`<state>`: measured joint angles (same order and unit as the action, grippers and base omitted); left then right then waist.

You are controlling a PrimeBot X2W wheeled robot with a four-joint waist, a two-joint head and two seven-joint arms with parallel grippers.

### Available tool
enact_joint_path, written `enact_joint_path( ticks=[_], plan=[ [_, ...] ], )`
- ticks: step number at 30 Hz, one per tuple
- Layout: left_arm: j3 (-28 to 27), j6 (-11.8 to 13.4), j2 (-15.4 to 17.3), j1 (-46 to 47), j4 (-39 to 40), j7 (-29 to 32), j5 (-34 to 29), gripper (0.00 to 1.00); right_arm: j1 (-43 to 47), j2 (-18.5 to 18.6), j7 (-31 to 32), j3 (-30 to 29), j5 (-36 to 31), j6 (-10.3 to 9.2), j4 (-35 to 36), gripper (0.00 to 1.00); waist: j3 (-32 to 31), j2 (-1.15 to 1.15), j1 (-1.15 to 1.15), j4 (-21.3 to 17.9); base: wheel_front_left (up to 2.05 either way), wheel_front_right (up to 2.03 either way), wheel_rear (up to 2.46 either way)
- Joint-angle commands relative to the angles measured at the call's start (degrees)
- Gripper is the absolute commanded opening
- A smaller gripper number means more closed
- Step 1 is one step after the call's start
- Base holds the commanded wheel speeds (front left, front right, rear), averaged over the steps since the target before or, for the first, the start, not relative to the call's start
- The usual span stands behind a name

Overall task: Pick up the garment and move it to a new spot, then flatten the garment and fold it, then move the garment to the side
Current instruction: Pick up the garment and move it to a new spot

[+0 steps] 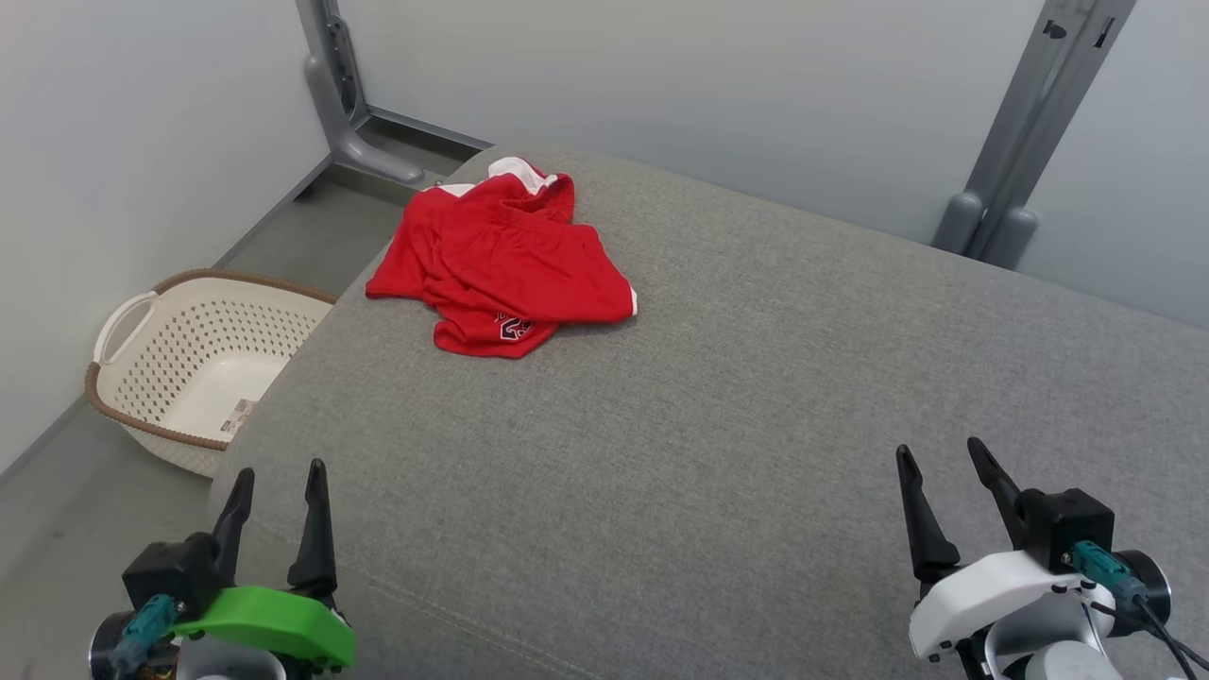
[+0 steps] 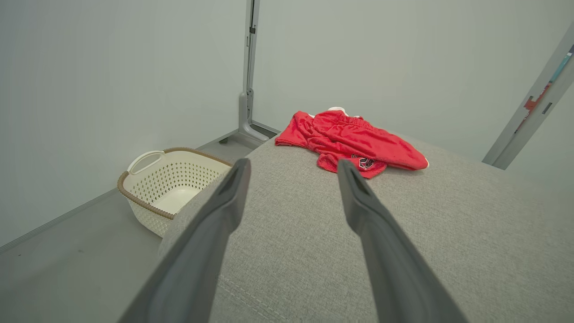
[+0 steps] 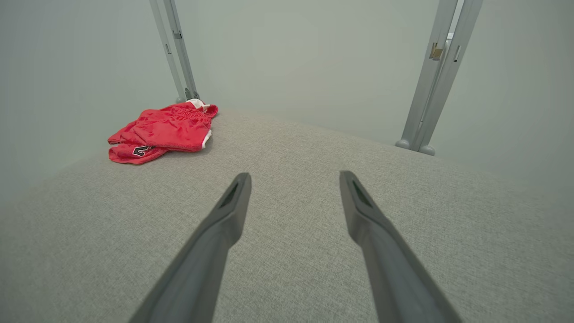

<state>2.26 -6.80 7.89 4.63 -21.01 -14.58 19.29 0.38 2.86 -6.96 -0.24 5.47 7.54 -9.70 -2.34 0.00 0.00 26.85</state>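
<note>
The garment [image 1: 501, 269] — red shorts with white trim — lies crumpled on the grey cushion [image 1: 756, 397], at its far left corner and well apart from both grippers. One leg is folded across the other. A dark print near the lower hem looks like a number, though it is too creased to read for sure. The white-lined waistband sits at the far end, close to the cushion's edge.

The left gripper [image 1: 280, 469], in a green housing, hovers over the near left corner of the cushion, fingers spread and holding nothing. The right gripper [image 1: 941, 449], in a white housing, hangs over the near right part — its fingers likewise parted and gripping nothing.

A cream perforated basket [image 1: 189, 349] with a brown rim stands on the floor [image 1: 57, 529] to the left of the cushion, beside the wall [image 1: 113, 142]. Two grey posts [image 1: 345, 104] rise behind the cushion, one at the far left and one at the far right
</note>
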Motion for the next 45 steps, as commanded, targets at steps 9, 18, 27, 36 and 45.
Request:
enact_joint_path(
  ticks=[9, 18, 27, 36, 45],
  plan=[
    [2.2, -0.3, 0.8, 12.4, -8.6, 11.2, 3.6, 1.00, -1.2, 0.5, 1.2, 1.1, -0.4, -0.11, 0.7, 1.00, 1.3, 0.00, 0.00, -4.7, 0.00, 0.00, 0.00],
    [-0.8, -0.4, 2.6, 24.5, -19.8, 15.9, 8.0, 1.00, -4.5, 3.2, 3.9, 4.5, -0.4, -0.11, 3.4, 1.00, 6.1, 0.00, 0.00, -14.4, 0.00, 0.00, 0.00],
    [-5.8, 1.9, 7.6, 33.3, -28.1, 18.1, 11.9, 1.00, -7.7, 6.4, 6.9, 5.5, -0.2, -0.11, 8.5, 1.00, 14.0, 0.00, 0.00, -25.4, 0.00, 0.00, 0.00],
    [-9.2, 7.2, 11.9, 38.3, -33.5, 20.9, 14.0, 1.00, -9.0, 7.6, 8.5, 3.7, -0.1, -0.11, 14.0, 1.00, 21.9, 0.00, 0.00, -31.4, 0.00, 0.00, 0.00],
    [-9.9, 10.3, 13.2, 39.7, -37.5, 23.6, 14.7, 1.00, -9.0, 7.1, 8.0, 2.8, -0.5, -0.11, 16.0, 1.00, 26.0, 0.00, 0.00, -32.2, 0.00, 0.00, 0.00]
  ],
)
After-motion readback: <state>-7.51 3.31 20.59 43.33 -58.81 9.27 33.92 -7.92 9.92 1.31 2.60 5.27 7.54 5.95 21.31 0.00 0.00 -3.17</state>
